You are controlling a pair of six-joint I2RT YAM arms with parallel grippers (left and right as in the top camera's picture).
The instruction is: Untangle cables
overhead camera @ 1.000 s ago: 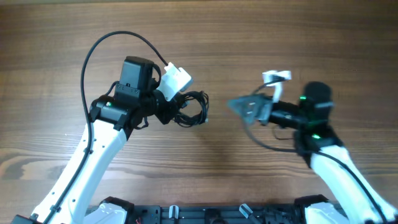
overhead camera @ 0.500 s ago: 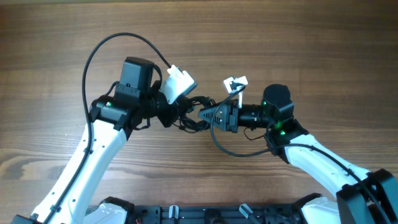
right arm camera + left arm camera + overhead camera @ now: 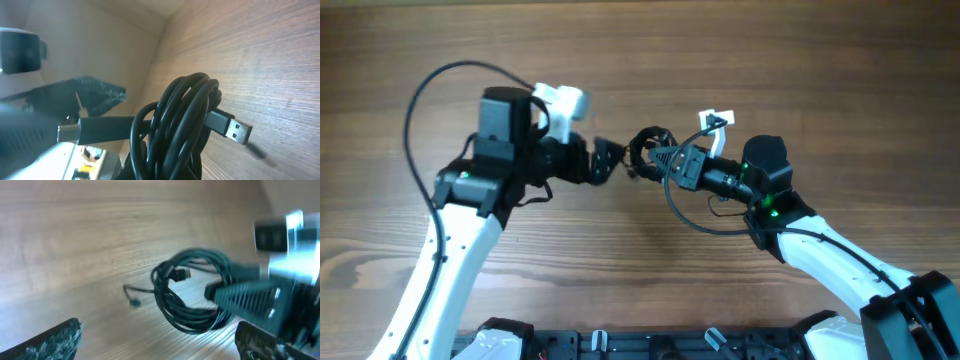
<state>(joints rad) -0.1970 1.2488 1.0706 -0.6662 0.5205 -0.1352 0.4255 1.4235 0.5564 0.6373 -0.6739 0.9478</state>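
The cables [image 3: 645,150] are a small coil of thin black cord near the table's middle, held between the two arms. My right gripper [image 3: 660,160] is shut on the coil's right side. The right wrist view is filled by the bundle [image 3: 182,125], which hides most of my own jaws; a silver USB plug [image 3: 235,129] sticks out to the right. My left gripper [image 3: 605,160] stands open just left of the coil, apart from it. From the left wrist, the coil [image 3: 192,297] hangs ahead of my wide-spread fingers [image 3: 55,340], with a small plug end [image 3: 134,301] trailing left.
Bare wooden table [image 3: 650,60] lies all around. A thick black arm cable [image 3: 430,90] arcs over the left arm, and another [image 3: 695,220] loops under the right wrist. The arm bases sit along the near edge [image 3: 650,345].
The left gripper has opened, let go of the bundle and drawn back to the left. The right gripper has shut on the bundle and carried it slightly away from the near edge.
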